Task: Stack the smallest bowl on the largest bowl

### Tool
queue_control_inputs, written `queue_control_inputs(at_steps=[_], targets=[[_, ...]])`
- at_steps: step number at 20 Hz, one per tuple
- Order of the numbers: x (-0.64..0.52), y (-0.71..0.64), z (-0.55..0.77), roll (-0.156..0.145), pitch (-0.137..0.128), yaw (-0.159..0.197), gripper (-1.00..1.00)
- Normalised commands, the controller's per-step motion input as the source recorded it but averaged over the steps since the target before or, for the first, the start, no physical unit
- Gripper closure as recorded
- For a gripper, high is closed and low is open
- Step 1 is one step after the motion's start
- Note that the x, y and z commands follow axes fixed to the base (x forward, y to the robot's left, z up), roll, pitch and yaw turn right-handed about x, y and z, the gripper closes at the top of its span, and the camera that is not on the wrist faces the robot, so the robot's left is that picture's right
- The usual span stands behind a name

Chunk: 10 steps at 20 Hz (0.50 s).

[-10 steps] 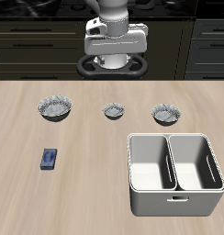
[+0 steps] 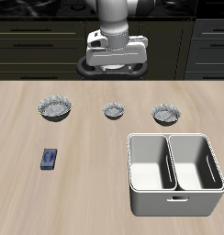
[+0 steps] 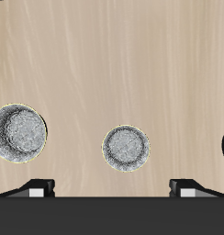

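1. Gripper (image 2: 115,62) hangs high behind the smallest bowl (image 2: 114,111), fingers (image 3: 35,186) spread wide, holding nothing.
2. Largest bowl (image 2: 55,108) sits to one side of the smallest bowl, medium bowl (image 2: 165,114) to the other, all apart.
3. White two-compartment caddy (image 2: 174,197) and dark blue box (image 2: 49,159) lie nearer the front than the smallest bowl.

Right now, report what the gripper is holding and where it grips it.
Nothing is held. The gripper hangs above the table's back, well clear of the smallest bowl and the largest bowl; its fingers show nothing between them.
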Motion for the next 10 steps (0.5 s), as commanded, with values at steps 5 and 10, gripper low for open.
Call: queue_control_inputs(at_steps=[5,10], targets=[[-0.11,0.03,-0.33,-0.016,-0.061,0.027,-1.0],[0.03,-0.03,-0.32,-0.007,0.036,-0.004,-1.0]])
